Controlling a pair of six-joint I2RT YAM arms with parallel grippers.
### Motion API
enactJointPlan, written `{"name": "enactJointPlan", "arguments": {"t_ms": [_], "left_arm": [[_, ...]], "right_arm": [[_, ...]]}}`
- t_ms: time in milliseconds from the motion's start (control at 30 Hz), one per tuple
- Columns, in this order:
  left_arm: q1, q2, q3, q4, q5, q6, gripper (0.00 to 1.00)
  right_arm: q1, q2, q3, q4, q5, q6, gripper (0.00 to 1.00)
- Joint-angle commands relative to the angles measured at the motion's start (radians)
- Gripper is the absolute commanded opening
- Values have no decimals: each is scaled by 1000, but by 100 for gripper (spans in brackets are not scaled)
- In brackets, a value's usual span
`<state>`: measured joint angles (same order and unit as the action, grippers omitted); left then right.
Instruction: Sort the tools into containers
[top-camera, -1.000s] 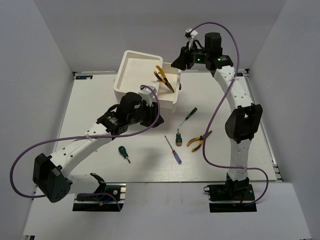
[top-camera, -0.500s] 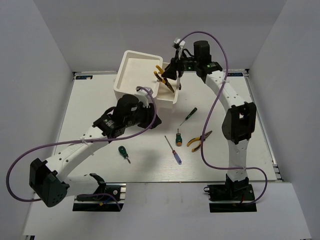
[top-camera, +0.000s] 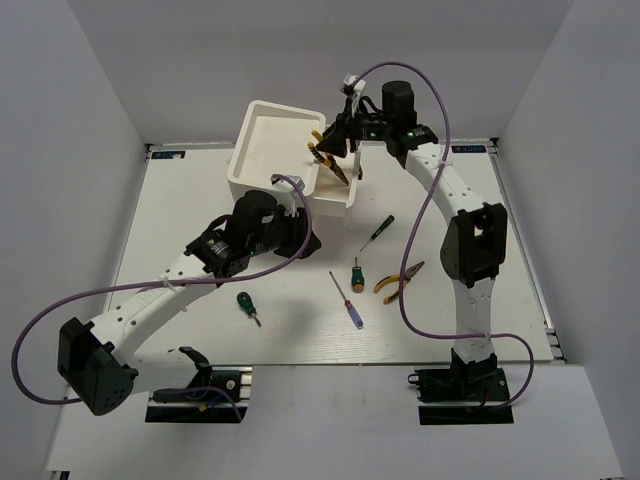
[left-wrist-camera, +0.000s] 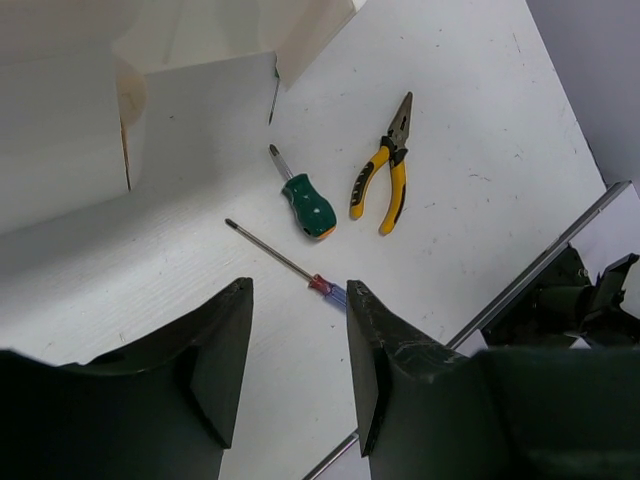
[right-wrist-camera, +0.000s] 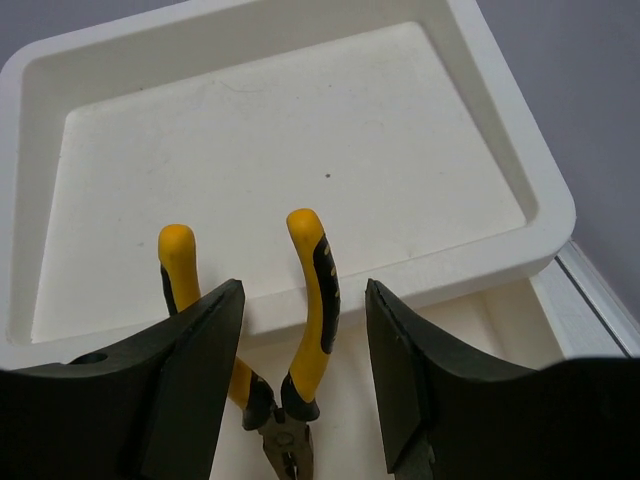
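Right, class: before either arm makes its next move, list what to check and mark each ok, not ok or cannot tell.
1. That the right gripper is open: ok, jaws apart either side of the pliers.
2. That the pliers lie flat in the lower drawer: not ok, handles lean on the upper tray rim.
3. That it is clear of those handles: cannot tell.
4. That the left gripper is empty: ok, open, nothing held.
5. That the table is free of tools: not ok, the second pliers and a green screwdriver lie on it.
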<state>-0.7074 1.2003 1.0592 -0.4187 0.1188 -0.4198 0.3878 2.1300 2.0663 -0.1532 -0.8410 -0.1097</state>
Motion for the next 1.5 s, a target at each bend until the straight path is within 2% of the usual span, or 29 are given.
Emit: {"name": "enactJointPlan", "arguments": {"t_ms": [0, 67, 200, 233, 300, 333, 533, 667, 767, 800, 867, 900, 1133, 1467], "left_arm": [[-4, -34, -5, -3, -8, -4, 53], [-4, -34, -5, -3, -8, -4, 53], [-4, -34, -5, -3, -8, -4, 53], [-4, -34, -5, -3, -8, -4, 53], [-4, -34, -5, -3, -8, -4, 53], [-4, -34, -5, -3, -8, -4, 53], [-4, -34, -5, -3, -8, -4, 53], [-4, -34, -5, 6, -8, -4, 53], [-4, -34, -16, 6, 1, -4, 53], [-4, -34, -16, 6, 1, -4, 53], [-4, -34, -16, 6, 1, -4, 53], [-4, -34, -16, 6, 1, -4, 53], [-4, -54, -25, 6, 1, -13, 53], [-4, -45, -16, 6, 1, -13, 53]], "right_arm": [[13, 28, 37, 57, -1, 28, 58], [13, 34, 40, 66, 0, 31, 58], [13, 45, 45, 76, -1, 35, 42], [11, 47, 41, 81, -4, 44, 29], [10, 33, 23, 113, -10, 65, 14], [5, 28, 18, 121, -7, 70, 0], [-3, -33, -17, 213, 2, 131, 0], [-18, -45, 8, 234, 142, 286, 0], [-46, -44, 8, 285, 227, 514, 0], [-52, -36, 9, 291, 258, 636, 0], [-73, -27, 11, 300, 267, 715, 0], [-82, -16, 9, 297, 279, 808, 0], [-95, -39, -87, 293, 241, 878, 0], [-82, -85, -187, 371, 184, 878, 0]]}}
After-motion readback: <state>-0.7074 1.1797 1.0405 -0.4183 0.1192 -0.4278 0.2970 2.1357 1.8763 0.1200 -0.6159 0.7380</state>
